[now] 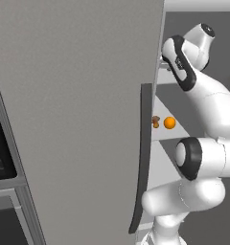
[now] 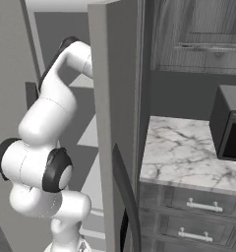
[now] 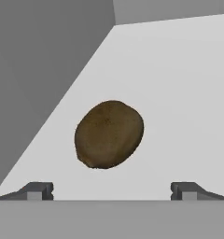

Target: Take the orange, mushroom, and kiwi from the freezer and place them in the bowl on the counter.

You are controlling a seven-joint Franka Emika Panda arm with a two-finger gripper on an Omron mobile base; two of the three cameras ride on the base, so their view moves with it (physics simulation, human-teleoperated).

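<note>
Claw gapes wide, empty, above the kiwi; freezer door half-hides the mushroom.

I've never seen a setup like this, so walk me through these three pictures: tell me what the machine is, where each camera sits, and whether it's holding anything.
The white jointed machine is a robot arm reaching into an open grey freezer. Two cameras ride behind it, left and right. The left one shows an orange and a mushroom on a shelf. The right one shows a marble counter beside the freezer. The third camera sits on the hand: its gripper is open, holding nothing, with a kiwi lying on a shelf just ahead.
</note>
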